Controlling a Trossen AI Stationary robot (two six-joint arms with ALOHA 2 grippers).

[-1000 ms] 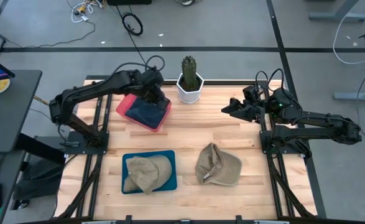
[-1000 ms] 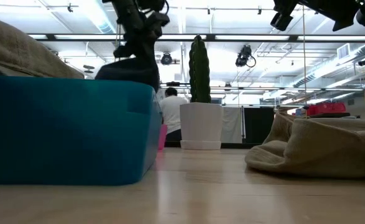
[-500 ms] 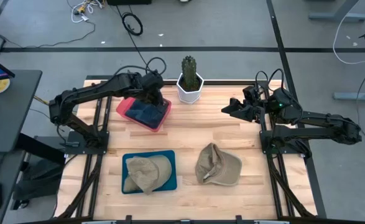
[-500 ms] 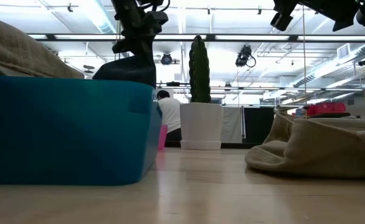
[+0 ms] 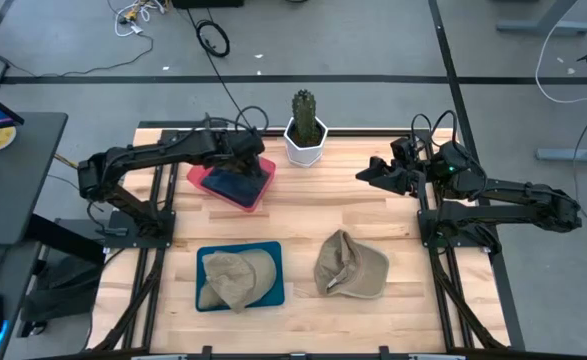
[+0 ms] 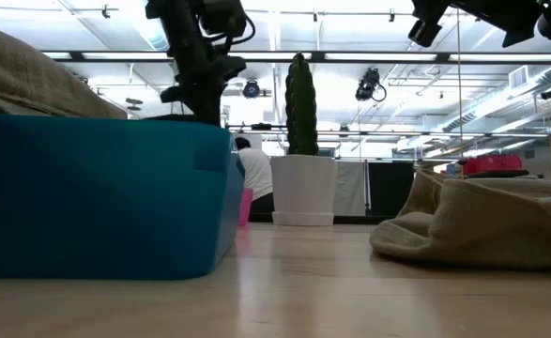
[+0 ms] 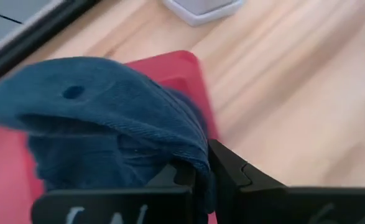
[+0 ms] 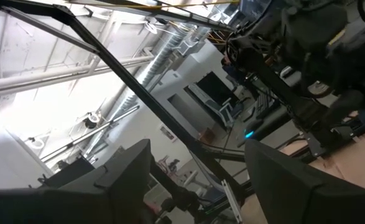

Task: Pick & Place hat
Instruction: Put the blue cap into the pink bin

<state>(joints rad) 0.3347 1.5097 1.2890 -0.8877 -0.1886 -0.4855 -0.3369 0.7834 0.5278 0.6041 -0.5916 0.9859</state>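
1. The left arm extends from the left edge of the table toward the upper centre of the high view, ending with the left gripper (image 5: 241,158) over the pink tray (image 5: 205,178).
2. The left gripper's fingers (image 7: 232,171) are pressed together on a fold of the blue hat (image 7: 107,118), pinching its fabric.
3. The blue hat (image 5: 235,180) hangs above the pink tray, directly beneath and touching the gripper, just left of the white cactus pot (image 5: 305,142).
4. The right arm is raised at the right of the high view, with the right gripper (image 5: 368,175) above bare table (image 5: 333,205); its fingers are spread with nothing between them.
5. A tan hat (image 5: 350,266) lies on the table at lower centre, well apart from both grippers.
6. Another tan hat (image 5: 235,278) rests in the blue tray (image 5: 273,250) at lower left.
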